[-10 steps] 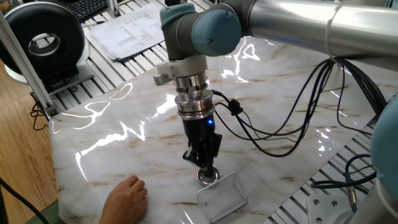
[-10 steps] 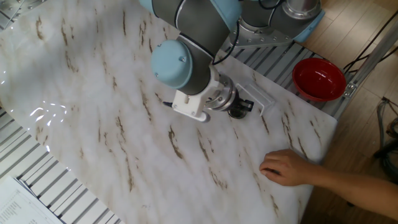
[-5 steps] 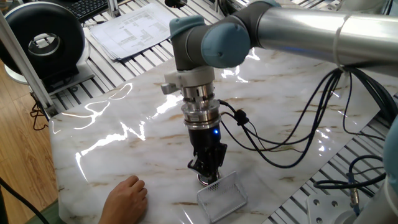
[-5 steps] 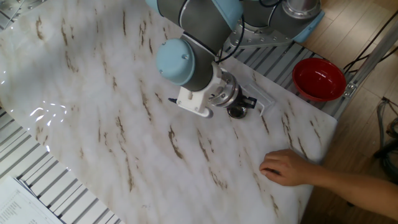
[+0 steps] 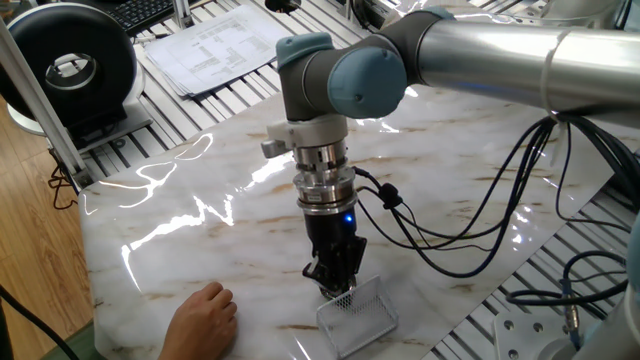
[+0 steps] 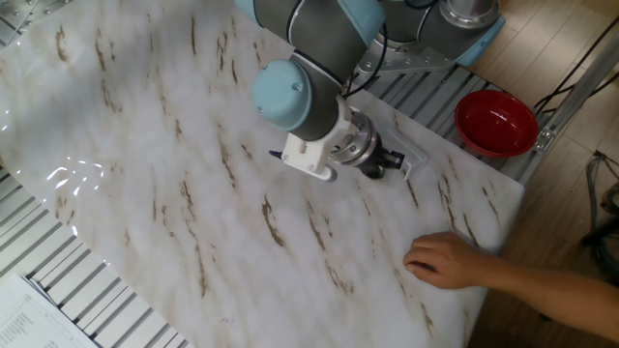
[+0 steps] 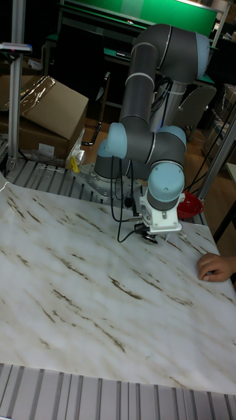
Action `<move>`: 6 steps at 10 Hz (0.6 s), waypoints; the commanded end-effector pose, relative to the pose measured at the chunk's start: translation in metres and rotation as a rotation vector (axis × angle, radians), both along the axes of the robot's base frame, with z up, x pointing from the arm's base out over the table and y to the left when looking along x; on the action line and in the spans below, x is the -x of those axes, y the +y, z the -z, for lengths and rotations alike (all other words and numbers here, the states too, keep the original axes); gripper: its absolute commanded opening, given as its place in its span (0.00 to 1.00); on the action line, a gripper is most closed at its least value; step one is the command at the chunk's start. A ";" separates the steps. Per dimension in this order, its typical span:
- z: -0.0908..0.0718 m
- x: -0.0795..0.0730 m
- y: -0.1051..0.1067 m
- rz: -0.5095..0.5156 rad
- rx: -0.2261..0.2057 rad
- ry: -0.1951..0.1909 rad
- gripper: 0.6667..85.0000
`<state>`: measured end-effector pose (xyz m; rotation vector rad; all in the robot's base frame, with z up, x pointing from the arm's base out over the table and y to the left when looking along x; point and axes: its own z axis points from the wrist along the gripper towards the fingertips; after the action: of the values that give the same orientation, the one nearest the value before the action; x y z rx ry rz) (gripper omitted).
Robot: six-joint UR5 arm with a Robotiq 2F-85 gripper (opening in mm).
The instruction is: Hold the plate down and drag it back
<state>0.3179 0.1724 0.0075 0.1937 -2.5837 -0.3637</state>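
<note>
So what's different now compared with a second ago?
The gripper has slid toward the clear tray, and its tip now sits at the tray's near edge, partly covering the small silver plate that showed beneath it earlier. The person's hand on the table and the red bowl haven't moved.

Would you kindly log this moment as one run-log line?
gripper: down at clear tray edge, jaw state unclear | plate: partly hidden beneath gripper | person's hand: resting on table
</note>
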 end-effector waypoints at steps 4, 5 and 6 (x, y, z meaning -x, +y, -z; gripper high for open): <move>-0.008 0.000 -0.001 0.008 0.004 0.009 0.01; -0.004 0.002 0.000 0.009 0.004 0.005 0.01; 0.001 0.004 0.000 0.012 0.008 -0.002 0.01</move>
<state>0.3156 0.1696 0.0102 0.1873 -2.5813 -0.3485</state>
